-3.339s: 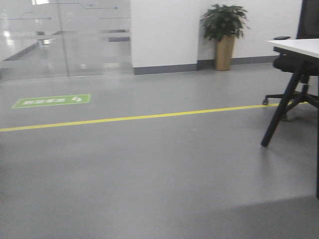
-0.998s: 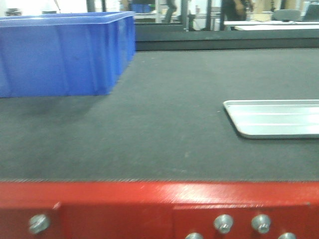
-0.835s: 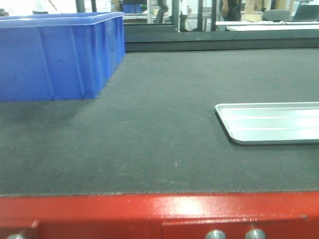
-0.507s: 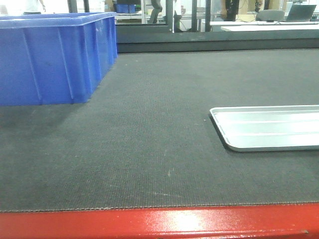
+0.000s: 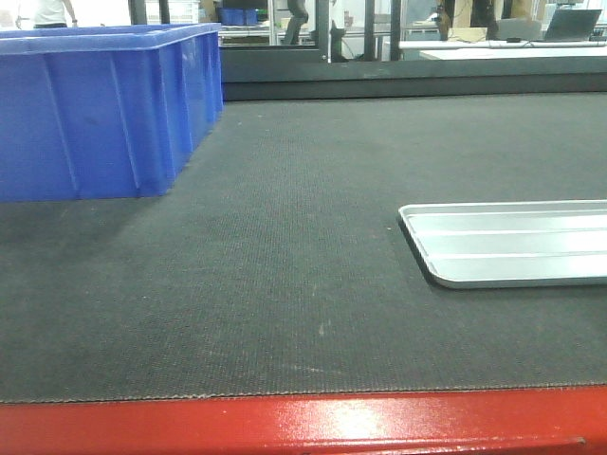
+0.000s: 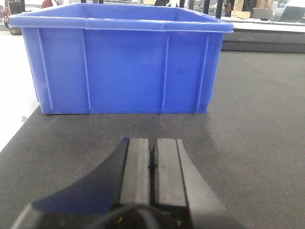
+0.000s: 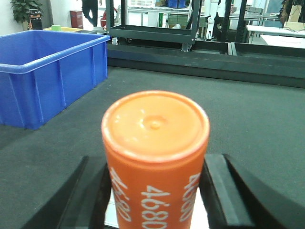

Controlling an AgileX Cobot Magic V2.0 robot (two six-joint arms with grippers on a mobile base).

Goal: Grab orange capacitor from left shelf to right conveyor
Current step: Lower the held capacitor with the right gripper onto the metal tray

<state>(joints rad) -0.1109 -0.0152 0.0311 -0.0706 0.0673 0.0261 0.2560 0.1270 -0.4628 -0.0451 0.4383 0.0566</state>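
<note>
Dark belt of the right conveyor (image 5: 285, 284) fills every view. The orange capacitor (image 7: 155, 157) stands upright, pinched in the right gripper (image 7: 155, 191) over the belt, though its height there is hidden. If it is let go too high it could topple and roll toward the red front edge, the silver tray (image 5: 512, 242) or the blue bin (image 5: 104, 104). The left gripper (image 6: 153, 162) is pressed together and holds nothing.

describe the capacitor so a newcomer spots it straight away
Find the wide dark belt, then the right gripper in front of it. Between its black fingers sits the capacitor, a small can. It alone is orange, with white 4680 down its side; the bin is blue.
</note>
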